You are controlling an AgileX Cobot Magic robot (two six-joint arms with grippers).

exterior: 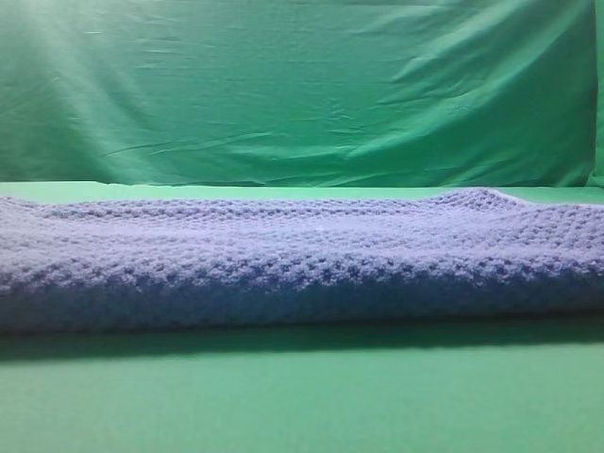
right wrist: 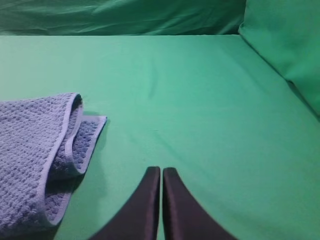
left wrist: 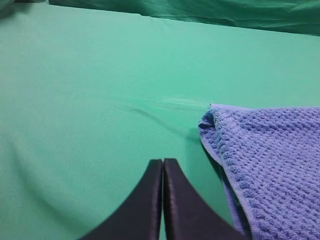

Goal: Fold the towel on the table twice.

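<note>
The towel [exterior: 302,264] is lying on the counter [exterior: 302,396] as a long blue-grey band that is stretching across the whole width of the exterior high view, its ends being cut off by both side edges of that view. Its bumpy waffle weave is being shown clearly along the near side, where a thick rounded edge is resting on the green surface and a dark shadow is being cast beneath it. Behind it, a wrinkled green backdrop [exterior: 302,85] is hanging.

In the left wrist view, the left gripper [left wrist: 163,165] is being held above bare green counter, its two dark jaws being pressed together with nothing between them. One end of the towel [left wrist: 270,165] is lying just beside it, to the right in that view and apart from the jaws; a pale hemmed edge is running along the side nearest the gripper.

In the right wrist view, the right gripper [right wrist: 161,172] is likewise being held over bare counter with its jaws closed against each other and nothing gripped. The other end of the towel [right wrist: 35,150] is lying to the left in that view, where layers are being seen stacked, the pale hem curling round between an upper and a lower layer.
</note>
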